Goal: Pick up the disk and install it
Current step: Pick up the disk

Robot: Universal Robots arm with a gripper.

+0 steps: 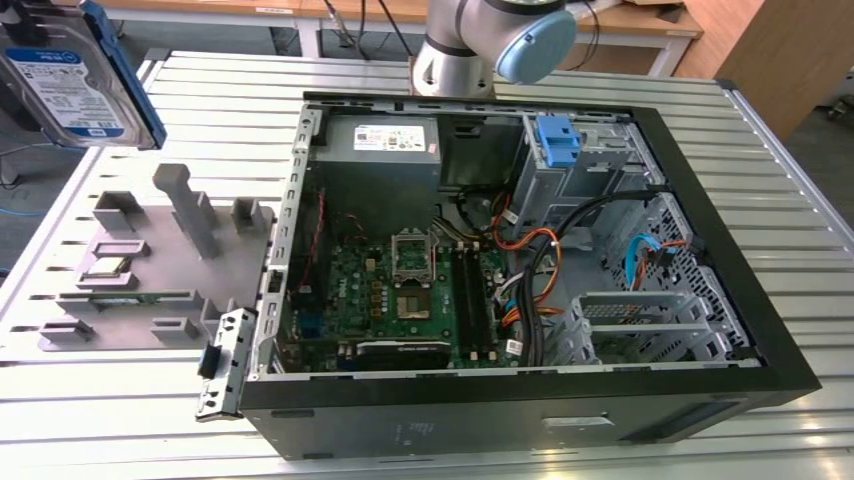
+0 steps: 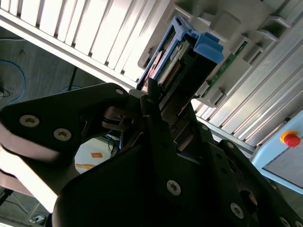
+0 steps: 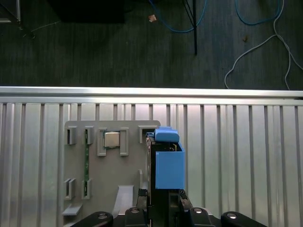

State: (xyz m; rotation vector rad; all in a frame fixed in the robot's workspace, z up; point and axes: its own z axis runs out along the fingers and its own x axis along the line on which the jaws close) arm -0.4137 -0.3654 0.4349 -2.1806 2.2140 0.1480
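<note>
While clamped between the gripper's (image 2: 169, 105) fingers, the disk (image 1: 67, 75) hangs in the air.
A grey holder tray (image 3: 109, 175) lies beneath it; an open computer case (image 1: 721, 250) sits toward the exterior view's right.

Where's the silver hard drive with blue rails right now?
The silver hard drive hangs at the exterior view's upper left, above the grey parts fixture, clamped in the gripper.

Flat rectangular silver-metal disk (image 1: 64, 75) with a white-and-blue label and blue plastic side rails is hanging in the air at the exterior view's far left. It's standing roughly upright, slightly tilted, with its label face pointing toward that camera. In the first wrist view it's showing edge-on, blue rail outward, above the grey parts fixture (image 3: 113, 165). The gripper (image 2: 158, 101) is clamping it.
</note>
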